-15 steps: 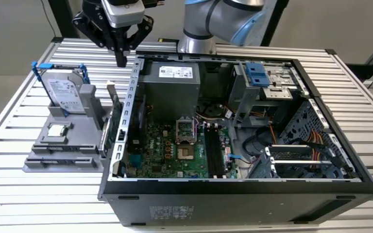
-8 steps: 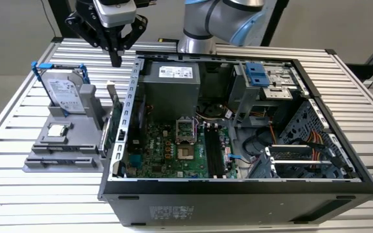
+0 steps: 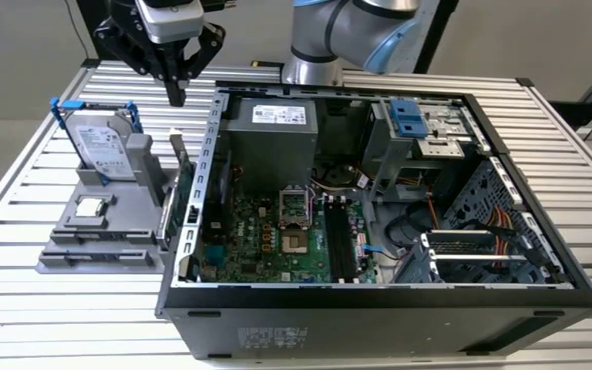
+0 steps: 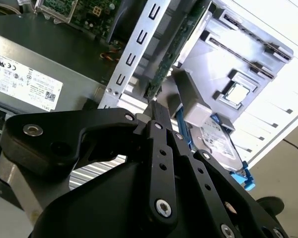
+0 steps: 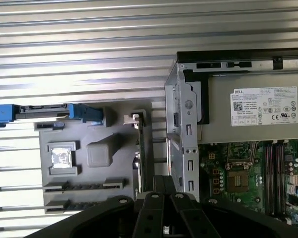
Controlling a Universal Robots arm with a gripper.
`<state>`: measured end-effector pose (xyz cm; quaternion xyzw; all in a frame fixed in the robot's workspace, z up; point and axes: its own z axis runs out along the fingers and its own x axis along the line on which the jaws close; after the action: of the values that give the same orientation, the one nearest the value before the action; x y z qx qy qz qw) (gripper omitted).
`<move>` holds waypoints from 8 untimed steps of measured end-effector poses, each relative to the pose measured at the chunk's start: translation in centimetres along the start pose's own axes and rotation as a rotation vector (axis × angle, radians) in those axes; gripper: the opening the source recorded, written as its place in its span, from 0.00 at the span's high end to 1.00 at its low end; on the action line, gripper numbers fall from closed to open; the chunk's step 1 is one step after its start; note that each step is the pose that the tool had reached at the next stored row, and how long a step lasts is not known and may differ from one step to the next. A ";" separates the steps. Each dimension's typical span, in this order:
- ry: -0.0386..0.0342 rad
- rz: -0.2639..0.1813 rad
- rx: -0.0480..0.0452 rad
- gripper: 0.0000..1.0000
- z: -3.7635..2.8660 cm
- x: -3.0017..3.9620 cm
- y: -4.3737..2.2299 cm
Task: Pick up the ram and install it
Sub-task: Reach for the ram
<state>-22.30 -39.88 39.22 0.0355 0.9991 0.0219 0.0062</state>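
Observation:
The ram (image 3: 182, 183) is two thin dark sticks standing on their long edges in the grey holder (image 3: 101, 250), in the long slots at its front. They show as thin strips in the second wrist view (image 4: 175, 47) and edge-on in the first wrist view (image 5: 137, 151). My gripper (image 3: 176, 96) hangs above the far end of the green expansion card beside the case's wall, fingers pointing down and shut with nothing between them, clear of the card. The black fingers (image 4: 161, 129) meet at a narrow tip (image 5: 164, 184). The long black memory slots (image 3: 338, 239) lie on the motherboard inside the case.
A silver hard drive in a blue frame (image 3: 101, 146) stands upright in the holder, and a square processor chip (image 3: 90, 206) lies flat on it. The open case (image 3: 378, 308) holds a grey power supply (image 3: 267, 139), cables and drive cages. Slatted metal table (image 3: 28, 324) all around.

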 end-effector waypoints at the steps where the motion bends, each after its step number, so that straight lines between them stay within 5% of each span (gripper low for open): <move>1: 0.0000 0.000 0.0000 1.00 0.00 0.04 0.00; 8: 0.0009 0.000 0.0000 1.00 0.01 0.77 -0.06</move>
<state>-23.08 -39.88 39.20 0.0354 0.9991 0.0219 0.0058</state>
